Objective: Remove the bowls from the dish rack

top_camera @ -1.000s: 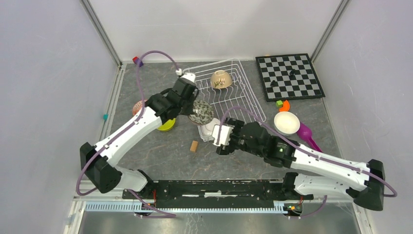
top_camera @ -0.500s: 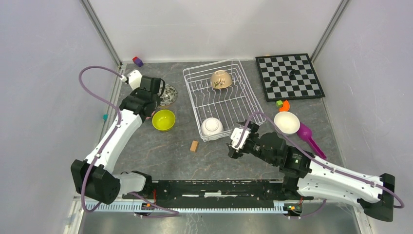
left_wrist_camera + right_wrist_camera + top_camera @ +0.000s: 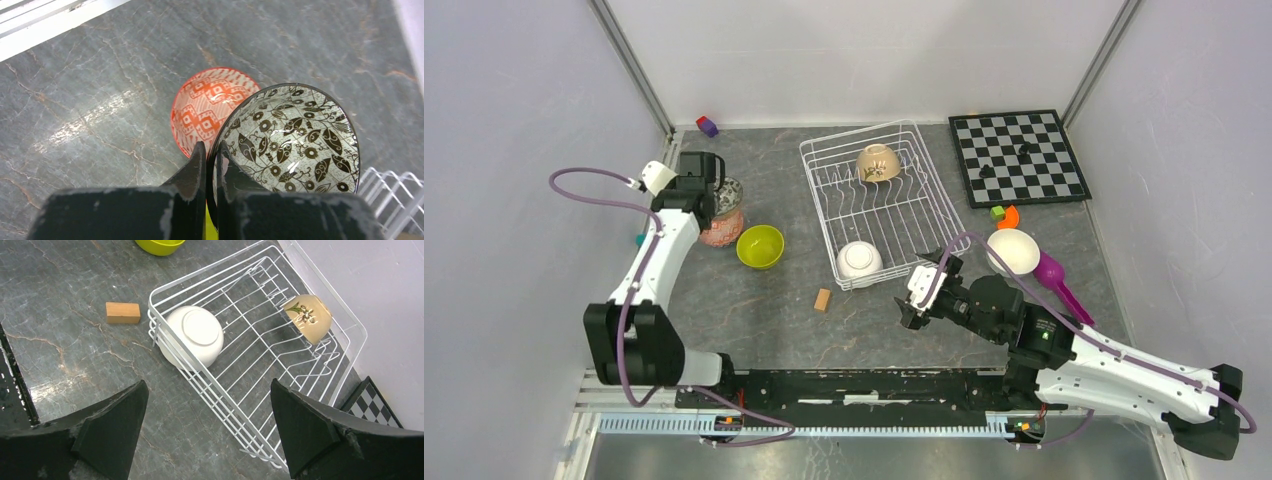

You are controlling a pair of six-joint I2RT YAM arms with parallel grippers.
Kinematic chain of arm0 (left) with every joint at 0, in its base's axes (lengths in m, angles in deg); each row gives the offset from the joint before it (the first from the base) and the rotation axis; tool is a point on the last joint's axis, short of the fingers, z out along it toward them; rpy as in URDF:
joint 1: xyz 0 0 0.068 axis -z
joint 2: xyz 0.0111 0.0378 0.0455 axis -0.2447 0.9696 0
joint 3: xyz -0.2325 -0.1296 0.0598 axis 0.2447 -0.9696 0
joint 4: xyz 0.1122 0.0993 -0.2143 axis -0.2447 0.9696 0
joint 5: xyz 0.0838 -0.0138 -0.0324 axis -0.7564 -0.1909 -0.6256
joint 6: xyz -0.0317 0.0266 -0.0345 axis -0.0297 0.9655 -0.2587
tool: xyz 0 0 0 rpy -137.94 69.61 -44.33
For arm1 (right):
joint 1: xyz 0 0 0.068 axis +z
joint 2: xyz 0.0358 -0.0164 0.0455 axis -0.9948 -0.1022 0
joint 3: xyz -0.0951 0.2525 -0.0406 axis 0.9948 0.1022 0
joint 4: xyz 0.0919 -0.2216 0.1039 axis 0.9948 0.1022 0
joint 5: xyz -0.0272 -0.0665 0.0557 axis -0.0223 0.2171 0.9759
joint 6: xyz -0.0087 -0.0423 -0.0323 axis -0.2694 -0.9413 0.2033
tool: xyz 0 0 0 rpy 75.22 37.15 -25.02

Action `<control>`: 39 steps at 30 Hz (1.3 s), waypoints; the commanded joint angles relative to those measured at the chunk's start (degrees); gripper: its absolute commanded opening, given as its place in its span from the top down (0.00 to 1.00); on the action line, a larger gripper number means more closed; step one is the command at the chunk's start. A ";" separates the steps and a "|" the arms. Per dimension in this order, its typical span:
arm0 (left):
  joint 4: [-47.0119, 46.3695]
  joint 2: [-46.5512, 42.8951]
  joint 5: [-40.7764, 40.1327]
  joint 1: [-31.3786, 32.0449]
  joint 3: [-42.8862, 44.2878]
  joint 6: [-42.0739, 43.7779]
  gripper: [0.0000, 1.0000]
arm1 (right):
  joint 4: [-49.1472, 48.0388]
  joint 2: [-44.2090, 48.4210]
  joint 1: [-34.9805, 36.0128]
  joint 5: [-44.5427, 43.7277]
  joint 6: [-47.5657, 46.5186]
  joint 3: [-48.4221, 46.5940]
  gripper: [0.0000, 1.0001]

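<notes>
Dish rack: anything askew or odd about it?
The dish rack sits rotated, not square to the table. Inside, the white bowl rests base-up at the near corner, and the beige bowl lies tipped on its side.

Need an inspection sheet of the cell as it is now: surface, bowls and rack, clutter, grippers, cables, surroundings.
Surface: grey stone-look table, no spills seen.
Job's things: dish rack holds a beige bowl and a white bowl. Green bowl, red bowl and second white bowl sit on the table. Patterned bowl is held above the red one.
Clutter: wooden block, chessboard, purple spoon, purple block, green block.
Grippers: left gripper shut on the patterned bowl's rim; right gripper open, empty.
Cables: purple cable loops free; no snag seen.
Surroundings: plain walls; nothing else seen.
</notes>
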 commanded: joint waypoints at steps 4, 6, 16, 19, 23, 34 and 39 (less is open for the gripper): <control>-0.82 6.44 3.87 -5.46 1.66 -6.17 0.98 | -0.45 0.72 0.13 2.38 0.91 -1.03 0.02; 0.63 7.67 3.96 -6.07 1.99 -7.03 0.98 | -0.31 0.69 0.11 2.43 0.93 -1.11 0.02; 1.11 11.04 5.26 -8.82 2.00 -7.70 0.97 | -0.93 0.76 0.14 3.25 0.93 -1.12 0.02; 0.50 12.16 6.64 -9.29 1.81 -6.98 0.98 | -0.82 0.67 0.13 3.57 1.11 -1.45 0.02; 0.07 13.05 7.71 -9.35 1.66 -6.88 0.98 | -0.52 1.36 0.15 3.67 1.71 -1.14 0.02; 0.19 13.64 8.69 -9.46 1.37 -6.89 0.85 | 0.45 3.40 0.13 3.17 1.84 -0.34 0.02; 0.18 13.18 9.36 -9.44 1.28 -6.10 0.63 | 0.12 3.32 0.11 3.24 1.91 0.02 0.02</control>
